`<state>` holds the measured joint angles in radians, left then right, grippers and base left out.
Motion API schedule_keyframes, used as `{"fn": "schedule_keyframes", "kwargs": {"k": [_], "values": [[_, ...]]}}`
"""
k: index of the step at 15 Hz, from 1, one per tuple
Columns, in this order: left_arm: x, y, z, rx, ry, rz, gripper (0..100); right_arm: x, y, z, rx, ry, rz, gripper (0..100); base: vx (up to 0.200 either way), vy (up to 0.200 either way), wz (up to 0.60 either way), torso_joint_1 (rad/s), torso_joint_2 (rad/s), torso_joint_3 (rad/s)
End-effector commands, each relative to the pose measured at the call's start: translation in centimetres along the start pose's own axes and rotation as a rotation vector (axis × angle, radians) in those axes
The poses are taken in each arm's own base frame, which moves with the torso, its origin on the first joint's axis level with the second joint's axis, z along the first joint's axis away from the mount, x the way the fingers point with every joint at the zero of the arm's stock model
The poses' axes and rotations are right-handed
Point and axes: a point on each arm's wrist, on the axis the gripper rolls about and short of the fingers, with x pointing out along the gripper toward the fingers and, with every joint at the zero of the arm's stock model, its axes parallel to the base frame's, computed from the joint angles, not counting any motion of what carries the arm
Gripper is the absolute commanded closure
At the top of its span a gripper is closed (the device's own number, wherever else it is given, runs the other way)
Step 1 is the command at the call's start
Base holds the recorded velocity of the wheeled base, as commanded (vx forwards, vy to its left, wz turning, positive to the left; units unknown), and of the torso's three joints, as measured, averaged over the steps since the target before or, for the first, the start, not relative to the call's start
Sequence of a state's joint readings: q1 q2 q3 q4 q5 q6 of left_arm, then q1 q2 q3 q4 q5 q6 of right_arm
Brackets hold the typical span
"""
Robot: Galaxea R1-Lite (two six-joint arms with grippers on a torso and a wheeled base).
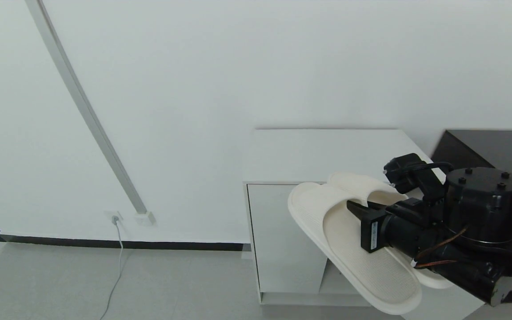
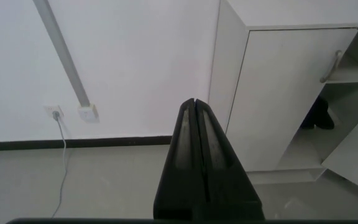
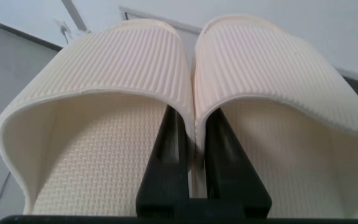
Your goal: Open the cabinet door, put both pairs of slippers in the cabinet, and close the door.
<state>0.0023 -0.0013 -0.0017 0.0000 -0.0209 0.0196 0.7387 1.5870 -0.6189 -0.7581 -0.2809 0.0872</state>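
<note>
The left gripper (image 2: pixel 194 106) is clenched on nothing, facing the cabinet's (image 2: pixel 278 81) left front corner. The cabinet's right side looks open. The right gripper (image 1: pixel 357 209) pinches the pair of cream slippers (image 1: pixel 322 222) before the cabinet front. This looks like the stowing step; next, carry them into the opening and release.

head looks down; left wrist shares cabinet (image 1: pixel 327 153)

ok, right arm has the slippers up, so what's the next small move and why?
Probably ease the right gripper forward and down toward the cabinet. It is shut on the cream slippers, held in front of it, and the left wrist view shows an open compartment with floor space beside a dark item.
</note>
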Motion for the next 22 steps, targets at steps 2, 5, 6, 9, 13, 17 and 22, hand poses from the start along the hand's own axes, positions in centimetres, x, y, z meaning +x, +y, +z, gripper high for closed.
{"fn": "schedule_keyframes", "kwargs": {"k": [2,5,6,9,13,17,22], "values": [[0.01,0.0,0.0,-0.001,0.001,0.0,100,0.33,0.13,-0.36,-0.004,0.013,0.001,100,0.0,0.0,0.0,0.0,0.0,0.0],[0.01,0.0,0.0,-0.001,0.001,0.0,100,0.34,0.21,-0.41,-0.005,0.015,0.002,100,0.0,0.0,0.0,0.0,0.0,0.0],[0.01,0.0,0.0,-0.001,0.001,0.0,100,0.36,0.21,-0.48,-0.006,0.018,0.002,100,0.0,0.0,0.0,0.0,0.0,0.0],[0.01,0.0,0.0,-0.001,0.001,0.0,100,0.36,0.21,-0.48,-0.006,0.018,0.002,100,0.0,0.0,0.0,0.0,0.0,0.0],[0.01,0.0,0.0,-0.003,0.001,0.0,100,0.41,0.18,-0.53,-0.007,0.021,0.002,100,0.0,-0.1,0.0,0.001,0.0,0.0],[0.01,0.0,0.0,-0.003,0.001,0.0,100,0.47,0.19,-0.59,-0.007,0.022,0.0,100,0.0,-0.2,0.0,0.002,0.0,0.004],[0.01,0.0,0.0,-0.003,0.001,0.002,100,0.52,0.15,-0.62,-0.007,0.024,-0.001,100,0.0,-0.2,0.0,0.003,0.0,0.003]]}}
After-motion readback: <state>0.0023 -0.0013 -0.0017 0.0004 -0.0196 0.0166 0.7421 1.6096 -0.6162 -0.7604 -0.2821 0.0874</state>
